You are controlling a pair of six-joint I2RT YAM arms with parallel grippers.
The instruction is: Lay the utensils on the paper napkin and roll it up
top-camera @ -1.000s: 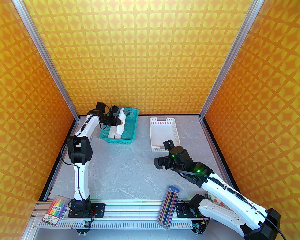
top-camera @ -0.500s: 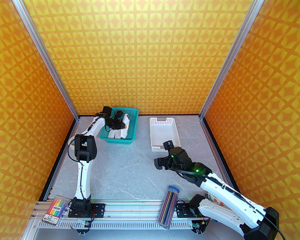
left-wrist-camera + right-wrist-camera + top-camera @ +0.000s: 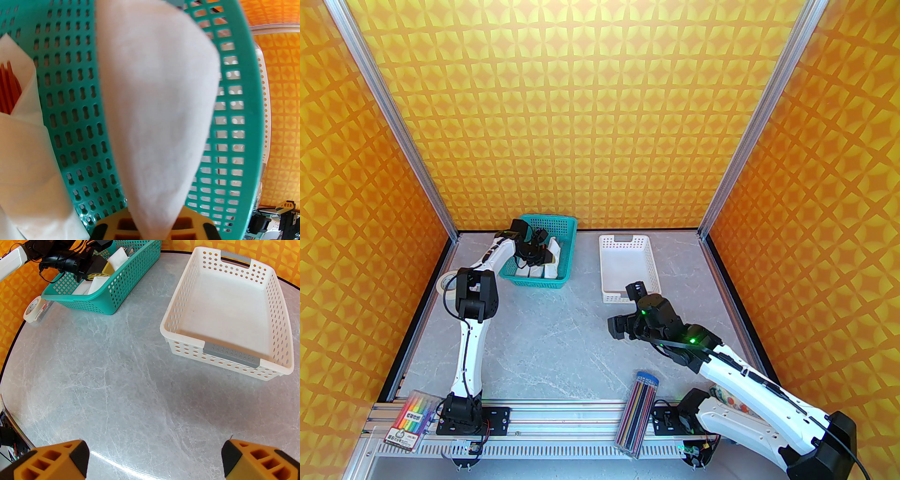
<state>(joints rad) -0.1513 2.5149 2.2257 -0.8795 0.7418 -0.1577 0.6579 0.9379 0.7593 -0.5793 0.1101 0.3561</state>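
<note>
Left wrist, blurred paper napkin (image 3: 154, 105) pinched by left end effector (image 3: 152, 226), right end effector (image 3: 154, 459) spread

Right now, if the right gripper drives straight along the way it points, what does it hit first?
Probably the bare table. The right gripper, fingers open and empty, points forward and down into the gap between the teal basket and the white basket. Depth is unclear.
</note>
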